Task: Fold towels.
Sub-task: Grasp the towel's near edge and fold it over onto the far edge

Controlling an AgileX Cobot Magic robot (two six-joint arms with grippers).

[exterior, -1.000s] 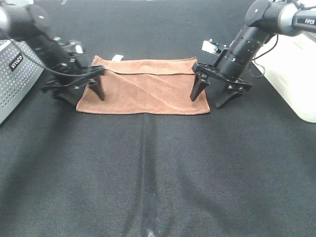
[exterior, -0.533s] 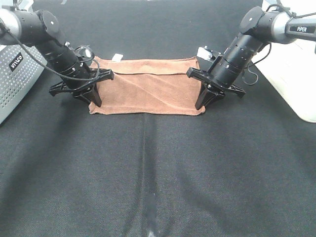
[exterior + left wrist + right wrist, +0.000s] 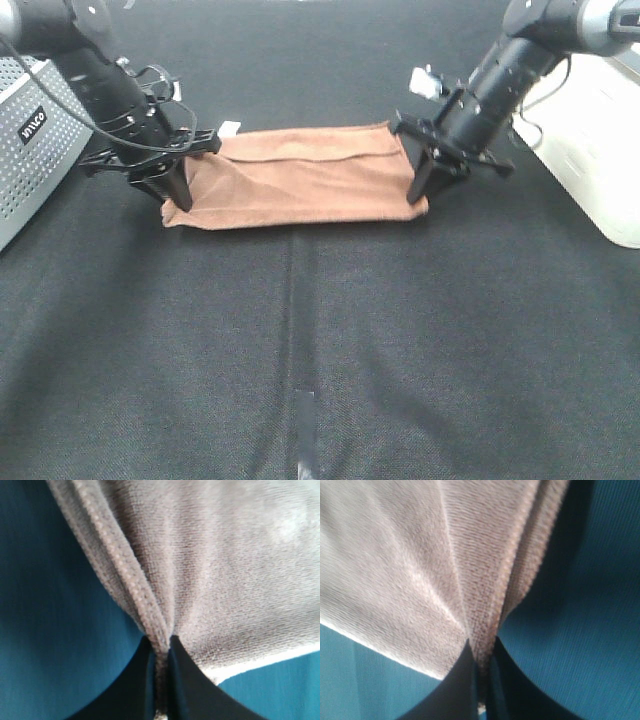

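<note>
The reddish-brown towel (image 3: 305, 180) lies folded across the far middle of the black table, with a small white tag (image 3: 230, 128) at its far left corner. My left gripper (image 3: 178, 203) is shut on the towel's near left corner. My right gripper (image 3: 418, 196) is shut on its near right corner. In the left wrist view the two fingers pinch the towel's (image 3: 225, 570) stitched hem (image 3: 132, 590) at the gripper (image 3: 161, 655). In the right wrist view the gripper (image 3: 481, 657) pinches the gathered edge of the towel (image 3: 410, 565).
A grey perforated basket (image 3: 28, 165) stands at the left edge beside the left arm. A white bin (image 3: 600, 140) stands at the right edge behind the right arm. Black cloth (image 3: 320, 350) covers the table's near half.
Both grippers have closed on the towel's near corners and drawn them up and back. The towel now looks narrower and bunched at both ends.
</note>
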